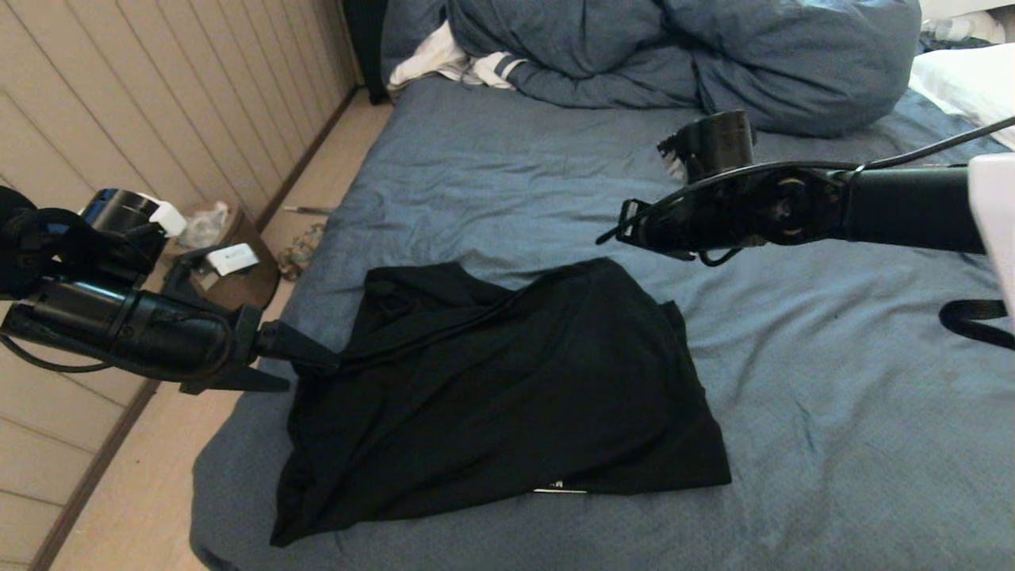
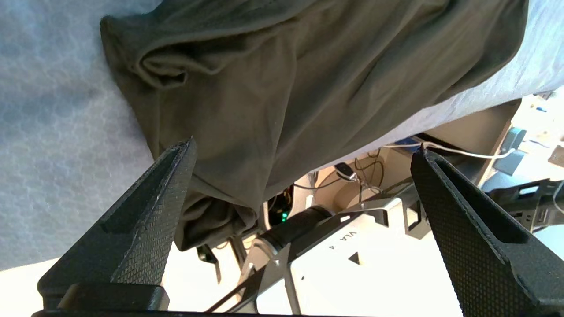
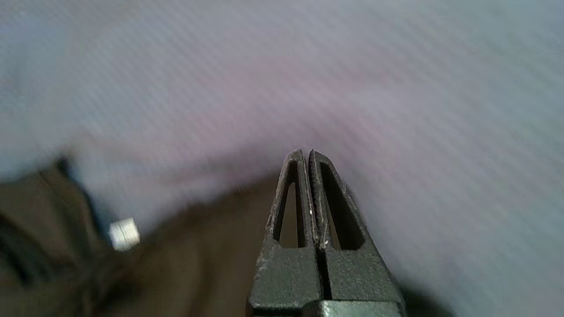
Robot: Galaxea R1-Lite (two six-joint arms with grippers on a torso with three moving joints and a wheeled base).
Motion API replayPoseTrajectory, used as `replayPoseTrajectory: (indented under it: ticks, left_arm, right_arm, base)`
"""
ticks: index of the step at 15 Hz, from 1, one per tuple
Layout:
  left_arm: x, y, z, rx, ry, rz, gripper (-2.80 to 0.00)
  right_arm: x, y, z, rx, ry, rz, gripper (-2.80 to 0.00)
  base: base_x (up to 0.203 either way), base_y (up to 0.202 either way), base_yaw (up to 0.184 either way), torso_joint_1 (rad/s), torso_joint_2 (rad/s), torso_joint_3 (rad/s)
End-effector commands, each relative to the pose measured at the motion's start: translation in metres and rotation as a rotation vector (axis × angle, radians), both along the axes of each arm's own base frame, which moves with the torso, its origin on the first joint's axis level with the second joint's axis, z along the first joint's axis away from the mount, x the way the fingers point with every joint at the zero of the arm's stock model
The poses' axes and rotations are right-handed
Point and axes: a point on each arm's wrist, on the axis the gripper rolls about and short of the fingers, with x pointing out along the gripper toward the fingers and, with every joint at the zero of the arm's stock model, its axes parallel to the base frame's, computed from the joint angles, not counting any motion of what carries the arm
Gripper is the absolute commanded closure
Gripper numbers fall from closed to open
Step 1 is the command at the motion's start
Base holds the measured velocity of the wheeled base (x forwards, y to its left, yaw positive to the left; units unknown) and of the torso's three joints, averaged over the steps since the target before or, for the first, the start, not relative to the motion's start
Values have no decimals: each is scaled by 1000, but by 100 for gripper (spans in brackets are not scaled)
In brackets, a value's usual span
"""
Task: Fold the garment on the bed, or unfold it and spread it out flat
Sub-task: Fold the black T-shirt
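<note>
The garment (image 1: 507,381), a black T-shirt with its plain side up, lies partly folded and creased near the front left of the bed (image 1: 833,396). My left gripper (image 1: 317,365) is at the shirt's left edge, by the side of the bed. In the left wrist view the left gripper (image 2: 305,145) is open wide, and the garment (image 2: 286,88) hangs over the mattress edge beside one finger (image 2: 154,211). My right gripper (image 1: 607,236) hovers above the sheet just beyond the shirt's far edge. The right wrist view shows the right gripper (image 3: 306,152) shut on nothing, over the garment (image 3: 198,264) and the bed (image 3: 396,88).
A bunched blue duvet (image 1: 674,55) fills the head of the bed, with a white striped cloth (image 1: 460,63) beside it and a white pillow (image 1: 967,79) at the far right. A cluttered round stool (image 1: 230,270) stands on the floor left of the bed, by the panelled wall.
</note>
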Motion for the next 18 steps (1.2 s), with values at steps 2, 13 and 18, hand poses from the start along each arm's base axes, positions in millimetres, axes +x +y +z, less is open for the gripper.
replayPoseTrajectory:
  ticks: [2, 13, 18]
  left_arm:
    - [18, 0, -27, 6, 91, 7, -280]
    - [38, -1, -36, -19, 69, 72, -280]
    - [50, -1, -38, -58, 65, 137, -280]
  right_arm:
    - [-36, -25, 17, -43, 163, -38, 0]
    - [-35, -50, 12, -21, 247, -155, 0]
    - [-38, -49, 21, -21, 214, -146, 0]
  base:
    - [0, 0, 0, 0, 0, 0]
    - [0, 0, 0, 0, 0, 0]
    - [0, 0, 0, 0, 0, 0]
